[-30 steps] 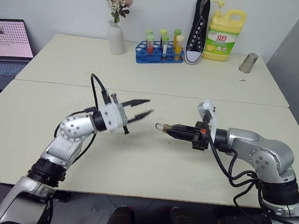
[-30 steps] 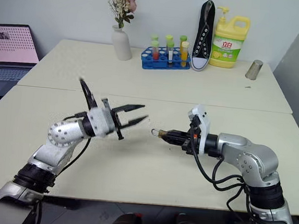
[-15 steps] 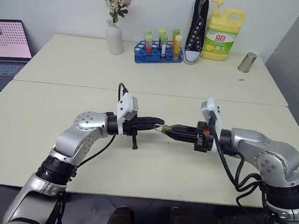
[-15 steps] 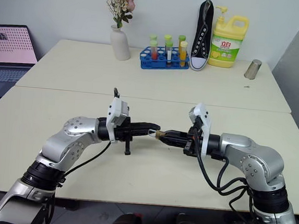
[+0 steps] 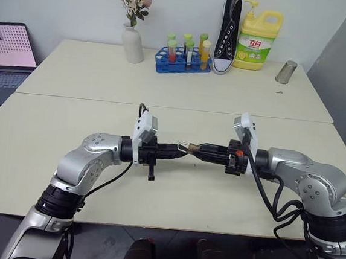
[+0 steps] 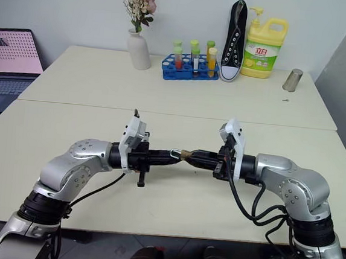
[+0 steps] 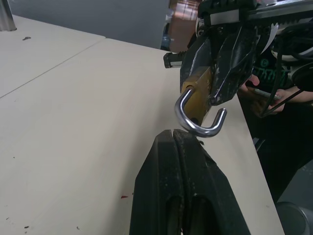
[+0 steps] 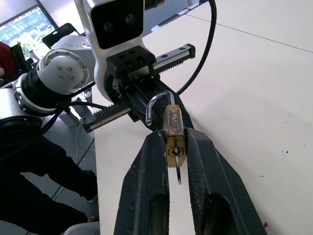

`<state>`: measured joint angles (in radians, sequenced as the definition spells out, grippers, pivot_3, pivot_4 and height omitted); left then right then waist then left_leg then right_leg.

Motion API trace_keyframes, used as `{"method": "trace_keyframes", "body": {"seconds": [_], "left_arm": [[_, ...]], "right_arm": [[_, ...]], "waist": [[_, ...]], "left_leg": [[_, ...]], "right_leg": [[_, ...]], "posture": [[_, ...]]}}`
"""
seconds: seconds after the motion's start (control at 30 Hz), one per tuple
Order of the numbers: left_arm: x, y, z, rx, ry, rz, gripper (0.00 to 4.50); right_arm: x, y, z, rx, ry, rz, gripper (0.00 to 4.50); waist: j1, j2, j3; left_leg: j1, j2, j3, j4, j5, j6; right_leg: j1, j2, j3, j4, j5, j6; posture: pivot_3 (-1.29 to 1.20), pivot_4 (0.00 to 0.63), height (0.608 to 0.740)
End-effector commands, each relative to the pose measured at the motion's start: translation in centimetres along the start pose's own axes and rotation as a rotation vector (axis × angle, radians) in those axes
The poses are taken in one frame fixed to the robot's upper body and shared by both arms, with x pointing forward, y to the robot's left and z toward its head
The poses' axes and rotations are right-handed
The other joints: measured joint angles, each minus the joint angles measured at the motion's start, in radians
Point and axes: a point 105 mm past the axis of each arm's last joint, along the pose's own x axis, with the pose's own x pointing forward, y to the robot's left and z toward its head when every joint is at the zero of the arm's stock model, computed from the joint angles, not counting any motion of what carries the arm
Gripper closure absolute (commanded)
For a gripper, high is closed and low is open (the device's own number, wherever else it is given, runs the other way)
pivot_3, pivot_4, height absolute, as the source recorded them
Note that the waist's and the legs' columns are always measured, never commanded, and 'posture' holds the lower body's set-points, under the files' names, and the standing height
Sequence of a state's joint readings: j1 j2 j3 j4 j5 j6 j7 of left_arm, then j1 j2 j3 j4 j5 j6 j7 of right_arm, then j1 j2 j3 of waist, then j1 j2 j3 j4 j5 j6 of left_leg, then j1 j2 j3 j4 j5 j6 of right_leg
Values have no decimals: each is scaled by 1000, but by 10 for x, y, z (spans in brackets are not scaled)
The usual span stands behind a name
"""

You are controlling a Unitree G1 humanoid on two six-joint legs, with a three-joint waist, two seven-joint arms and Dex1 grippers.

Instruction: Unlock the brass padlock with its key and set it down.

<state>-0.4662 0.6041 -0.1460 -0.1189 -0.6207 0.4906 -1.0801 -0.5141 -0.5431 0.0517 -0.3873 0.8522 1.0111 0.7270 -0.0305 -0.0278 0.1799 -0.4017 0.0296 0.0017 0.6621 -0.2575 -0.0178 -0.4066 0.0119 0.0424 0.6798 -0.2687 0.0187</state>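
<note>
The brass padlock (image 8: 173,128) is held above the table (image 5: 154,200) in my right gripper (image 8: 173,142), whose fingers (image 8: 149,161) are shut on its body. Its silvery shackle (image 7: 200,125) hangs as an open hook with one end free. A thin silvery key (image 8: 178,174) sticks out of the padlock's keyhole end, between the fingers. My left gripper (image 5: 182,149) points level at the padlock (image 5: 187,147) from the left. It is shut with nothing between its fingers, and its tips (image 7: 172,134) sit right at the shackle's bend.
At the table's far edge stand a white vase (image 5: 132,44), a blue test-tube rack (image 5: 183,62), an upright black shoe (image 5: 229,32), a yellow detergent bottle (image 5: 260,34) and a metal cup (image 5: 286,72). A laptop (image 5: 7,48) is at the left. A person (image 7: 274,95) sits nearby.
My left gripper has closed from open, rolled over and swung across to the padlock's shackle. The right gripper has kept the padlock in place.
</note>
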Motion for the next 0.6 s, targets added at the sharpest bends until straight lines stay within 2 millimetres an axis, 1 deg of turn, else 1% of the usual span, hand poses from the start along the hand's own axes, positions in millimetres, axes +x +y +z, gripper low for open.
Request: {"method": "trace_keyframes", "body": {"seconds": [0.03, 0.27, 0.5, 0.6], "left_arm": [[-4, -6, 15, 18, -33, -22, 4500], [-11, -14, 29, -76, -63, -63, 4500], [-8, -10, 44, -121, -131, -43, 4500], [-7, -6, 45, -122, -138, -26, 4500]], "right_arm": [[-6, 0, 8, -42, -30, -9, 4333], [-6, -3, 5, -51, -20, -21, 4333], [-6, -3, 3, -61, -8, -20, 4333], [-5, -3, 2, -60, -8, -16, 4333]], "waist": [[0, 0, 0], [-1, 0, 0], [0, 0, 0], [0, 0, 0]], "left_leg": [[0, 0, 0, 0, 0, 0], [0, 0, 0, 0, 0, 0], [0, 0, 0, 0, 0, 0], [0, 0, 0, 0, 0, 0]], "right_leg": [[0, 0, 0, 0, 0, 0], [0, 0, 0, 0, 0, 0], [0, 0, 0, 0, 0, 0], [0, 0, 0, 0, 0, 0]], "posture": [[0, 150, 740], [0, 150, 740], [0, 150, 740], [0, 150, 740]]}}
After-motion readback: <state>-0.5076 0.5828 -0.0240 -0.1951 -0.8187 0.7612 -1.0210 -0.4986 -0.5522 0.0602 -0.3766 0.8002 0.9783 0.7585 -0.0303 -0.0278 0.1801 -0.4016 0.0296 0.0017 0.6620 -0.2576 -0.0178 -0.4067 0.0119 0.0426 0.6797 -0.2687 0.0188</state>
